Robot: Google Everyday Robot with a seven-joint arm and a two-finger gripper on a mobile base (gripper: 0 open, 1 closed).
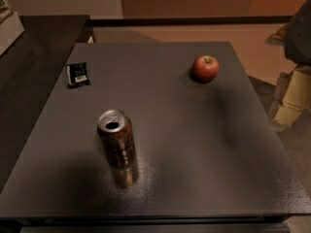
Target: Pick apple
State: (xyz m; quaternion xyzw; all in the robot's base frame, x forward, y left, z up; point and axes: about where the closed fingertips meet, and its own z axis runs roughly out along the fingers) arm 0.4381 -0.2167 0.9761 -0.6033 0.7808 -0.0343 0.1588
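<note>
Sitting stem-up on the table [194, 154], the apple [205, 68] is apart from the claw [291, 98] (state untellable) at right.

Dim warm light; soft shadows by can [116, 139], apple [205, 68]; hand [290, 98] pale, right edge.

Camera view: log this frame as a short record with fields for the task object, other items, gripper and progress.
apple: on the table's far right part, stem up, nothing touching it
soda can: standing upright, top opened, near left
black packet: lying flat, far left
table: dark grey top
gripper: at right edge of view, beyond the table's right side, apart from the apple
progress: apple not yet picked
</note>
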